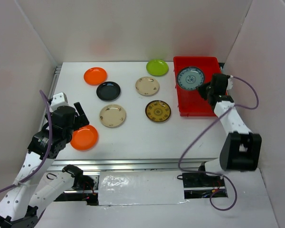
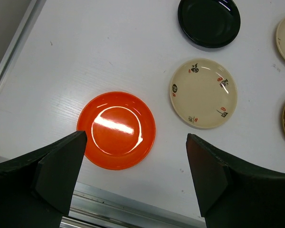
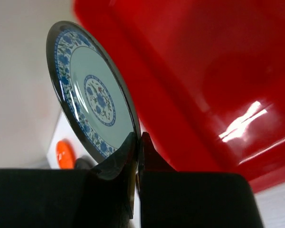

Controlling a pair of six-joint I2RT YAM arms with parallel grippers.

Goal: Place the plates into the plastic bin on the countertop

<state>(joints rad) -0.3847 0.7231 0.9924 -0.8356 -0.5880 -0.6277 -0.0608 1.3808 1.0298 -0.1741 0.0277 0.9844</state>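
Note:
The red plastic bin (image 1: 204, 107) stands at the back right of the white countertop (image 1: 133, 137). My right gripper (image 1: 205, 88) is shut on the rim of the blue-white patterned plate (image 1: 190, 78), holding it tilted over the bin; the right wrist view shows the plate (image 3: 92, 95) pinched between the fingers above the red bin floor (image 3: 218, 71). My left gripper (image 2: 135, 142) is open and empty, above an orange plate (image 2: 116, 130) near the front left (image 1: 84, 137). On the countertop lie another orange plate (image 1: 95, 75), a black plate (image 1: 108, 90), two cream plates (image 1: 112, 115) (image 1: 147, 86), a lime green plate (image 1: 157, 67) and a brown-gold plate (image 1: 157, 110).
A metal rail (image 1: 133, 165) runs along the near edge of the countertop, also low in the left wrist view (image 2: 123, 211). White walls enclose the back and both sides. The right arm's purple cable (image 1: 199, 137) loops over the front right of the surface.

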